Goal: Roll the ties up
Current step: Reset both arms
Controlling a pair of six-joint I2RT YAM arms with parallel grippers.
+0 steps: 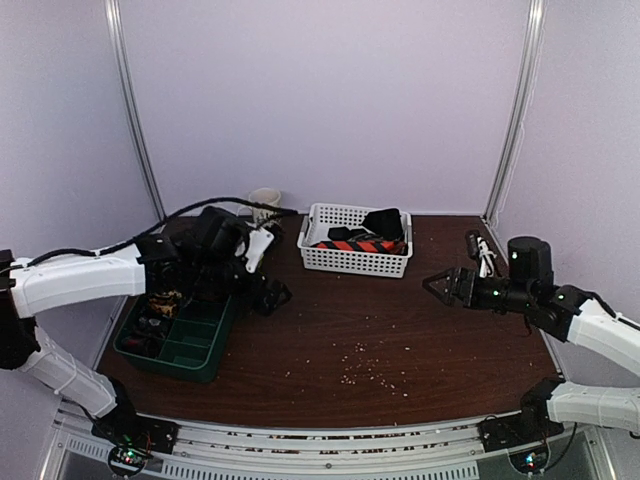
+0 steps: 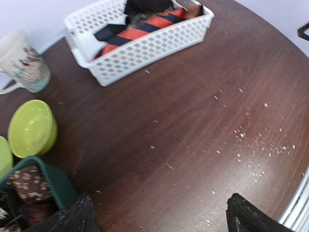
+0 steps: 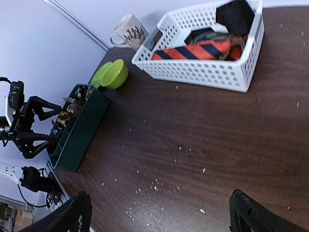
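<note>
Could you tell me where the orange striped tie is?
Top view: the striped tie lies in the white basket, back centre of the table, beside a black tie.

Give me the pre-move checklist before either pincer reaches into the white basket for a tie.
1. Left pincer open and empty: ok.
2. Right pincer open and empty: ok.
3. Striped tie exposed in white basket: ok.
4. Striped tie free of the black tie beside it: cannot tell, ends hidden.
5. Table clean for rolling: not ok, crumbs scattered.
6. Green tray has room: ok, near compartments look empty.
</note>
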